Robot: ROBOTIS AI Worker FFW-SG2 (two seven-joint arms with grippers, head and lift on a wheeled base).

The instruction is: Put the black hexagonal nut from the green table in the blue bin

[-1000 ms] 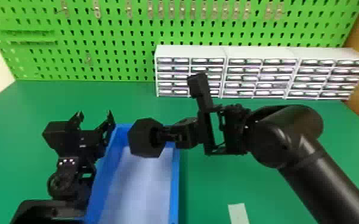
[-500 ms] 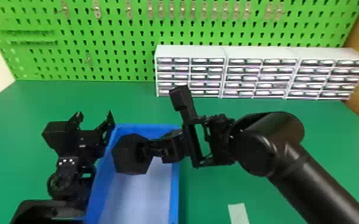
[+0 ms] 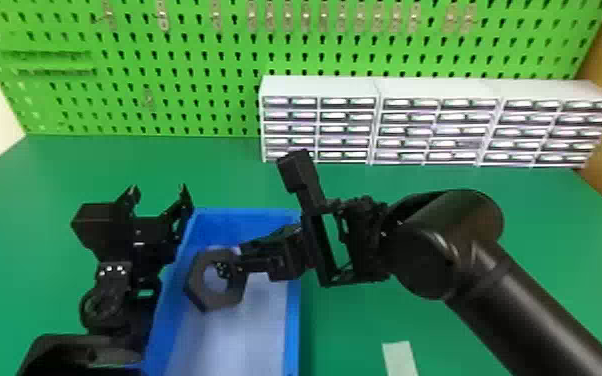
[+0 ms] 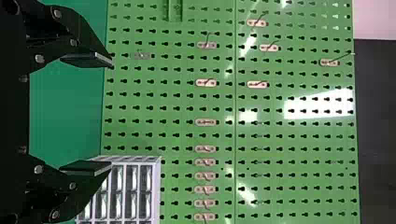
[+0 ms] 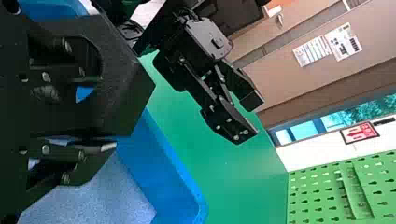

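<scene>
The table spreads beneath and around the right gripper, and the pegboard rises beyond it. The right arm slants in from the lower right corner of the head view, bends at a bulky joint, then runs leftward nearly level, so the gripper points left. The left arm comes from the bottom edge with the left gripper pointing away, toward the pegboard. The bin lies under the right gripper, just to the right of the left one; its near end is cut off by the view's bottom edge. The drawers stand beyond the right gripper and to its right, partly covered by the upright block on its wrist.

The left gripper's fingers are spread wide, with nothing between them. The right gripper pinches one wall of the nut, one finger in its hole and the other outside. The nut is over the bin, past the fingertips; its far side is hidden in the right wrist view. How high it hangs is hard to tell. A slip lies nearer than the right gripper and to its right, cut off below.
</scene>
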